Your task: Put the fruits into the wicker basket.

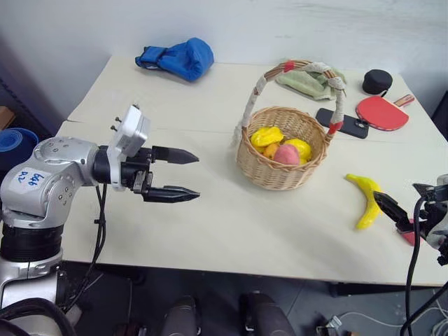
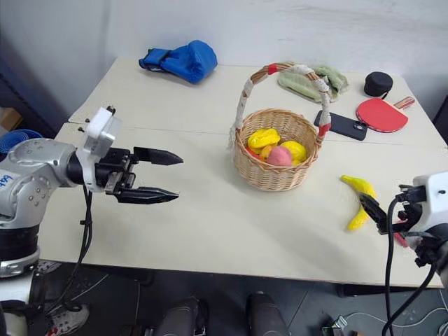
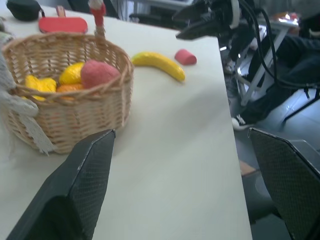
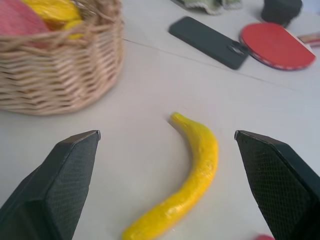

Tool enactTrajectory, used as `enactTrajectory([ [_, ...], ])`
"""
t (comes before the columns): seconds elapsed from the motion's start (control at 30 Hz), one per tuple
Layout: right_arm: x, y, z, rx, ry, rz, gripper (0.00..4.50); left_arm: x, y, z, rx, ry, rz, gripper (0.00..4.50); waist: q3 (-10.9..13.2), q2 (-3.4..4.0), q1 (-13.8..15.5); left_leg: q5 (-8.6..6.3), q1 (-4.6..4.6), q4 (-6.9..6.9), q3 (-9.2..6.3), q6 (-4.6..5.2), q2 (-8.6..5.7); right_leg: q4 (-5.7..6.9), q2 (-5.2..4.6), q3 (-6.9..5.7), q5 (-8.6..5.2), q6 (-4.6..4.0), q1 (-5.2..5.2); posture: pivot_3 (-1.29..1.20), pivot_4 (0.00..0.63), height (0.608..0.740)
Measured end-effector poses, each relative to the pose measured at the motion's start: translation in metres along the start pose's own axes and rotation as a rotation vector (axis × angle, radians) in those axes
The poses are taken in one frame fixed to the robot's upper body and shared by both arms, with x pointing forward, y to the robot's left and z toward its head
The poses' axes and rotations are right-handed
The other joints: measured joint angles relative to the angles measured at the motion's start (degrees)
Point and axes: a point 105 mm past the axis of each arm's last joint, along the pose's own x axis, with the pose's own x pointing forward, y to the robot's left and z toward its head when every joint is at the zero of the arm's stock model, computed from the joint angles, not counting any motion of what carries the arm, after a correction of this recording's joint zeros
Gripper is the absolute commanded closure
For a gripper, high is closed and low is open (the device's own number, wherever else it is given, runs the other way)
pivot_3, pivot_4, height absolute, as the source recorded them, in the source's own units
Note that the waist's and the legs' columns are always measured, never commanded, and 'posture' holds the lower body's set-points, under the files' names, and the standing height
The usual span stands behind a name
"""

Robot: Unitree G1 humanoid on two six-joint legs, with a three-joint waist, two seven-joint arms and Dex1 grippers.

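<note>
The banana (image 4: 187, 179) lies on the table (image 1: 210, 224) just right of the wicker basket (image 1: 280, 164), its long axis running away from the right gripper (image 4: 165, 175), whose 2 fingers stand wide apart just before it, far nearer than the equally open left gripper (image 1: 175, 175).

Table (image 1: 210, 231): basket (image 1: 280, 171), banana (image 1: 367, 199), paddle (image 1: 381, 112), phone (image 1: 343, 123)
</note>
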Motion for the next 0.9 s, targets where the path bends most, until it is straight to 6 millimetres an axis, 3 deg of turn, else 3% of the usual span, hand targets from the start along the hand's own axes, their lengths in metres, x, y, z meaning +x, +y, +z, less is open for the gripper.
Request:
enactTrajectory([
  [0.17,0.018,-0.021,-0.035,0.083,0.135,-0.06,0.0,0.005,0.001,-0.002,0.026,-0.022,0.024,0.04,0.01,0.03,-0.03,-0.01,-0.02,-0.05,0.03,-0.02,0.05,0.03,0.08,0.03,-0.02,-0.04,-0.11,0.0,0.15,0.74],
  [0.3,0.029,-0.029,-0.035,0.171,0.122,-0.096,0.0,0.015,0.003,-0.003,0.028,-0.04,0.033,0.04,0.01,0.06,-0.17,0.01,-0.03,-0.06,0.07,-0.06,0.09,0.05,0.13,0.06,-0.03,-0.04,-0.15,0.0,0.15,0.74],
  [0.6,0.045,-0.012,-0.037,0.31,0.089,-0.063,0.0,0.02,0.006,-0.002,0.051,-0.049,0.056,0.04,0.02,0.1,-0.14,0.0,-0.04,-0.09,0.08,-0.11,0.12,0.05,0.15,0.07,-0.03,-0.05,-0.18,0.0,0.15,0.74],
  [0.77,0.056,0.007,-0.056,0.292,0.165,-0.04,0.0,0.025,0.006,-0.002,0.055,-0.055,0.048,0.04,0.02,0.11,-0.13,-0.01,-0.05,-0.09,0.08,-0.11,0.1,0.03,0.13,0.08,-0.03,-0.05,-0.19,0.0,0.15,0.74],
  [0.87,0.065,0.006,-0.068,0.275,0.217,-0.079,0.0,0.026,0.007,0.0,0.067,-0.057,0.043,0.04,0.02,0.11,-0.14,-0.01,-0.06,-0.09,0.11,-0.1,0.09,0.03,0.12,0.08,-0.03,-0.05,-0.22,0.0,0.15,0.74],
  [0.9,0.066,0.005,-0.068,0.268,0.216,-0.084,0.18,0.026,0.007,0.0,0.067,-0.058,0.045,0.0,0.02,0.11,-0.14,-0.01,-0.06,-0.09,0.1,-0.1,0.1,0.03,0.13,0.07,-0.03,-0.05,-0.22,0.0,0.15,0.74],
])
